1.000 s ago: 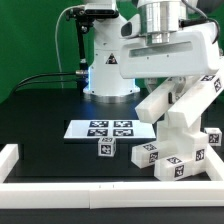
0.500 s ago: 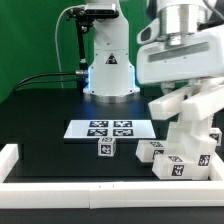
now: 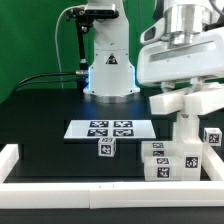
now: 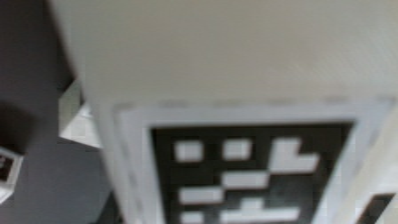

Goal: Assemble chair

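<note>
**Hand on the top bar of the chair stack; fingertips not visible**

Exterior view, read from its left to its right.

- Far left: low white border rail (image 3: pixel 10 157) around the black table (image 3: pixel 40 120). It runs along the front edge too.
- Centre: marker board (image 3: pixel 108 128) flat on the table, and behind it my own base (image 3: pixel 108 65). One small cube (image 3: pixel 105 148) stands alone just in front of the board, apart from everything else, tag facing the camera.
- Right: the chair (image 3: pixel 172 165), so far a low cluster of tagged white blocks near the front rail. An upright post (image 3: pixel 186 130) rises from the cluster, and a bar (image 3: pixel 185 101) lies roughly level across its top.
- My gripper (image 3: pixel 188 90) sits directly on that bar, partly closed and gripping across its width. The finger pads are hidden between the wrist housing and the bar, so I cannot see the contact itself.
- Far right: another tagged block (image 3: pixel 213 137), just inside the frame edge. I cannot tell whether it touches the post.

Wrist view: the held bar (image 4: pixel 214 60) fills nearly the whole picture, blurred. Its tag (image 4: pixel 249 170) is cropped. A sliver of another tagged piece (image 4: pixel 9 165) shows at the edge, too little of it to identify.
</note>
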